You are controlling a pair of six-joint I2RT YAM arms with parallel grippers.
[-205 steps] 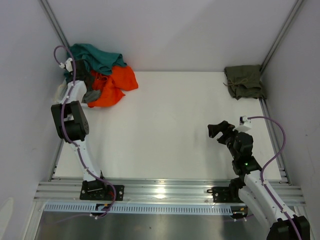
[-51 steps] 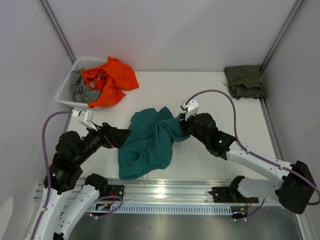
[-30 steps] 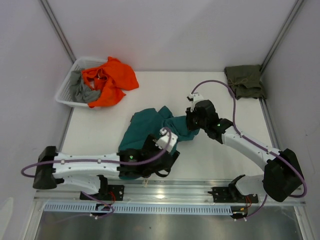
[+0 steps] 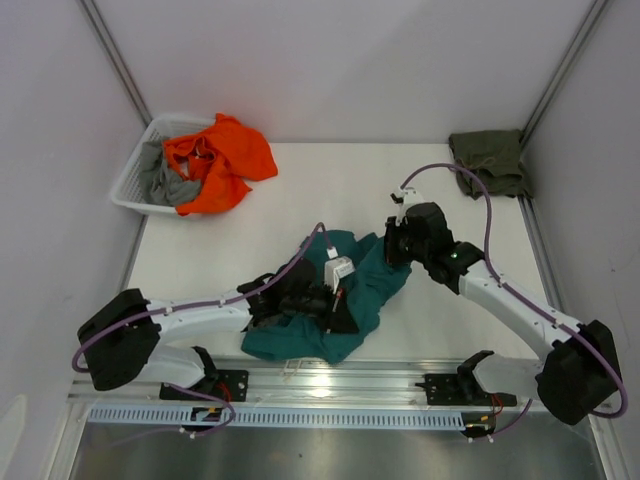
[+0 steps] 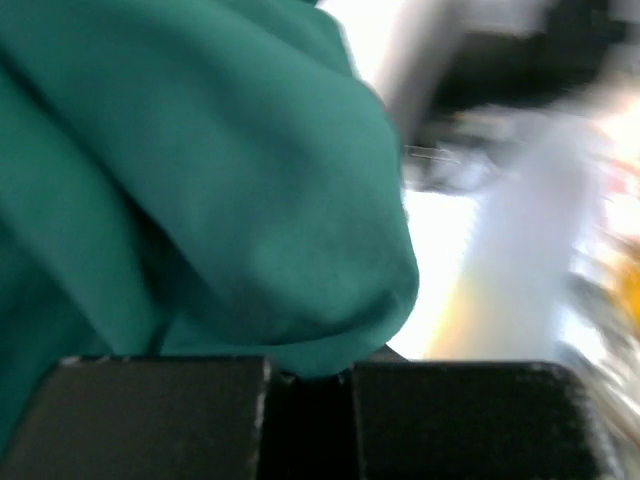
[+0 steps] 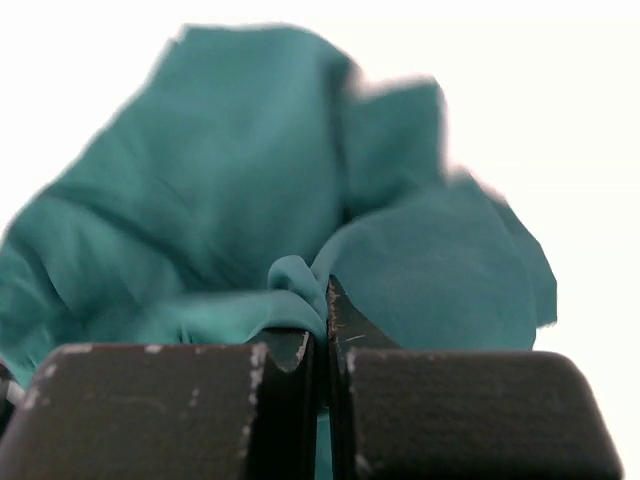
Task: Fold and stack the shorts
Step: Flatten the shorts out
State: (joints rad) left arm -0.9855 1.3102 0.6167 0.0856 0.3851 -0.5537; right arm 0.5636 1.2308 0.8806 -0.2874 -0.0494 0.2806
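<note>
Table (image 4: 300,190): teal shorts (image 4: 372,292) bunched mid-table, toward 6 o'clock. Basket (image 4: 133,182) w/ orange cloth (image 4: 225,160) at 10 o'clock corner. Olive shorts (image 4: 487,162) folded at 2 o'clock corner, well apart. My L pincer (image 4: 335,303) closed, pinching teal cloth mid-heap; R pincer (image 6: 322,318) clamped on a fold at heap's 2 o'clock edge.

Seen from above: a white table (image 4: 300,190), walled on three sides, with crumpled teal-green shorts (image 4: 370,300) heaped at lower centre, near the front edge. At the upper right corner, folded olive-green shorts (image 4: 487,162), well apart from the teal pair. At the upper left corner, a white mesh basket (image 4: 130,185), with an orange garment (image 4: 225,160) spilling over its right rim onto the tabletop.
</note>
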